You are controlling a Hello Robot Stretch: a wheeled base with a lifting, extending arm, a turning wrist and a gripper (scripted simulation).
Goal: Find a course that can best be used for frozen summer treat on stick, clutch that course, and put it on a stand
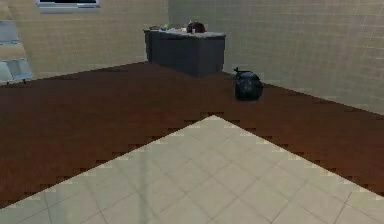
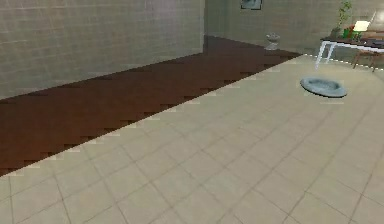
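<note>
**Forward view.** A grey counter (image 1: 185, 50) stands at upper centre against the tiled wall. Small items lie on its top, one of them reddish (image 1: 196, 28); they are too small to identify. A dark round object (image 1: 248, 87) sits on the brown floor (image 1: 90, 115), right of the counter and near it. Pale tiles (image 1: 220, 175) occupy the lower centre and right. A window (image 1: 68, 4) is at the upper left.

**Arm side view.** A blue-grey disc (image 2: 324, 87) lies on the tiles at upper right. A table (image 2: 338, 42) with a lamp (image 2: 361, 28) stands above the disc. A white bin (image 2: 272, 42) stands at the far wall.

**Status.** Gripper state: cannot tell. Location of the task's thing: cannot tell.
</note>
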